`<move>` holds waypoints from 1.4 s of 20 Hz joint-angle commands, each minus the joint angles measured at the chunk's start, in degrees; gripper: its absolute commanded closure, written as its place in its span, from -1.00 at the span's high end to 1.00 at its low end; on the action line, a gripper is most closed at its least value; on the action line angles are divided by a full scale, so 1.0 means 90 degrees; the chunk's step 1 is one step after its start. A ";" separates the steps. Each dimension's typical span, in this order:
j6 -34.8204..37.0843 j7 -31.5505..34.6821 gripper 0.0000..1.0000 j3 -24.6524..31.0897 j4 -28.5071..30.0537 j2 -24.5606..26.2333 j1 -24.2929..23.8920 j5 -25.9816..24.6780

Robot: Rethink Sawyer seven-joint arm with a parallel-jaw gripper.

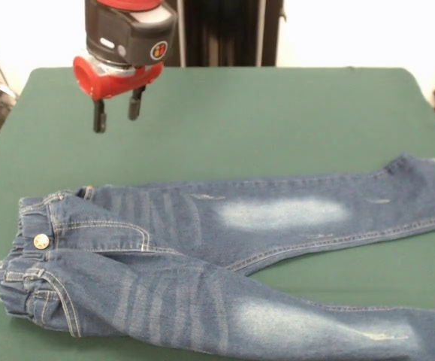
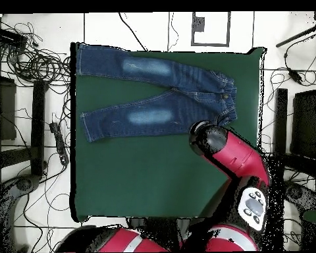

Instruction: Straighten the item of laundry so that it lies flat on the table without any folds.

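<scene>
Jeans spread out, gripper hanging empty

Jeans (image 1: 202, 263) lie flat on the green table (image 1: 277, 120), legs spread in a V, waistband and brass button (image 1: 41, 241) at the front view's left. Gripper (image 1: 116, 111) hovers above bare felt just behind the waistband, fingers (image 1: 99, 116) a little apart, holding nothing. Overhead, the red arm (image 2: 236, 158) reaches in beside the waistband.

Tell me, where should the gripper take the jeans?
Probably at the waistband of the jeans, coming straight down from above. It is bunched and thick, so it offers a raised fold to pinch, and the open gripper hangs nearest that end.
</scene>
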 commanded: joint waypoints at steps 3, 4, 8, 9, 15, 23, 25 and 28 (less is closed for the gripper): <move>0.0244 -0.0472 1.00 0.0238 -0.0512 0.0272 -0.0129 -0.0561; 0.0308 -0.0398 1.00 0.0196 -0.0685 0.0375 -0.0104 -0.0599; 0.0233 -0.0303 1.00 0.0264 -0.0968 0.0602 -0.0175 -0.0676; 0.0180 -0.0314 1.00 0.0297 -0.1000 0.0650 -0.0204 -0.0718; -0.0088 -0.0870 1.00 0.0618 -0.1230 0.0855 -0.0410 -0.1220; -0.0275 -0.0898 1.00 0.1239 -0.1249 0.0930 -0.0838 -0.1363; -0.0288 -0.0704 1.00 0.1454 -0.1173 0.0955 -0.0943 -0.1204; -0.0366 -0.0572 1.00 0.1736 -0.1018 0.0908 -0.1123 -0.1053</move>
